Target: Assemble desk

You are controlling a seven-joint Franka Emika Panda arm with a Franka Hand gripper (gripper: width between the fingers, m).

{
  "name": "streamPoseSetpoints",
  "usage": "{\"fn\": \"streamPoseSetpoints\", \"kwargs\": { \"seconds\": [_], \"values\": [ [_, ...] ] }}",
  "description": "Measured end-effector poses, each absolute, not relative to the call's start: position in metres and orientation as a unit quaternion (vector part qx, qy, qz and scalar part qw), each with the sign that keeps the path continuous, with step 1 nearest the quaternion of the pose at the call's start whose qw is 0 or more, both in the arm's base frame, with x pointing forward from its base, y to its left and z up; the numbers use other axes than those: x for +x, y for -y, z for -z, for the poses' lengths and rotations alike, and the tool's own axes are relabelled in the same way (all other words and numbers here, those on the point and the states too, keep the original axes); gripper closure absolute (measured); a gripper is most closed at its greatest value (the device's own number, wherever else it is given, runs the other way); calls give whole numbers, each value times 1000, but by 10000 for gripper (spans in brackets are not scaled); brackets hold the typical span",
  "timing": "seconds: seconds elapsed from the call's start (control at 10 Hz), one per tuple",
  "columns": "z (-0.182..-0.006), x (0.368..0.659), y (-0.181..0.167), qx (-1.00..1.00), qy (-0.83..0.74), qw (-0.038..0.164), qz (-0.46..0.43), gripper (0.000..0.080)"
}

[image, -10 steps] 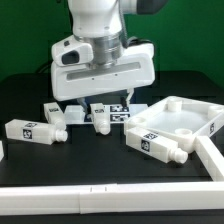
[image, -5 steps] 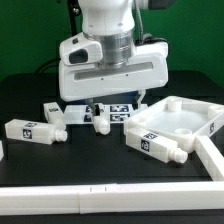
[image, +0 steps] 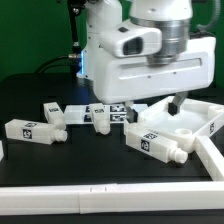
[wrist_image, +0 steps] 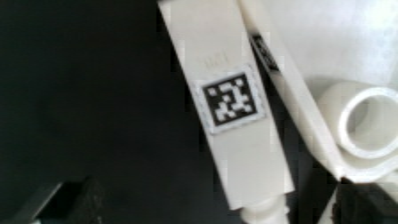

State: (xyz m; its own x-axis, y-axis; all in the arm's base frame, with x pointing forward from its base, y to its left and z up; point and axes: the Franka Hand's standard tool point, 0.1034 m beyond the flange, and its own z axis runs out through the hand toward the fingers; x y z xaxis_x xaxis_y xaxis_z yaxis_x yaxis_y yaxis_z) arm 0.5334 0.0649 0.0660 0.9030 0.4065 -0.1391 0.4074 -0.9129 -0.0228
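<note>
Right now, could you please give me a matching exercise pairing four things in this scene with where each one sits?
Things: 1 desk panel; 2 gripper; 3 lone leg; 4 marker board.
Places: a) far at the exterior view's left; b) at the exterior view's right; c) open, over the panel's rim; d) flat in the scene's middle.
Pairs: 1-b; 2-c; 3-a; 4-d.

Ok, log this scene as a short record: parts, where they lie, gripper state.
panel: flat on the table, at the exterior view's right
legs: four, all lying loose, none in a socket
leftmost leg: far from the panel
second leg: beside the third leg
fourth leg: just in front of the panel
gripper: open, over the panel's tagged rim, holding nothing
</note>
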Motion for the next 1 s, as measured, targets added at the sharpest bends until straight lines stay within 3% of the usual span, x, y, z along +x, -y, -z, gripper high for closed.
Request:
{"fn": "streamPoseSetpoints", "kwargs": {
  "seconds": [0.3,0.5,1.0],
  "values": [
    [-63,534,-64,977,-204,2,66,150],
    [-47,538,-70,978,-201,4,60,150],
    [-26,553,-77,978,-200,5,60,150]
  ]
}}
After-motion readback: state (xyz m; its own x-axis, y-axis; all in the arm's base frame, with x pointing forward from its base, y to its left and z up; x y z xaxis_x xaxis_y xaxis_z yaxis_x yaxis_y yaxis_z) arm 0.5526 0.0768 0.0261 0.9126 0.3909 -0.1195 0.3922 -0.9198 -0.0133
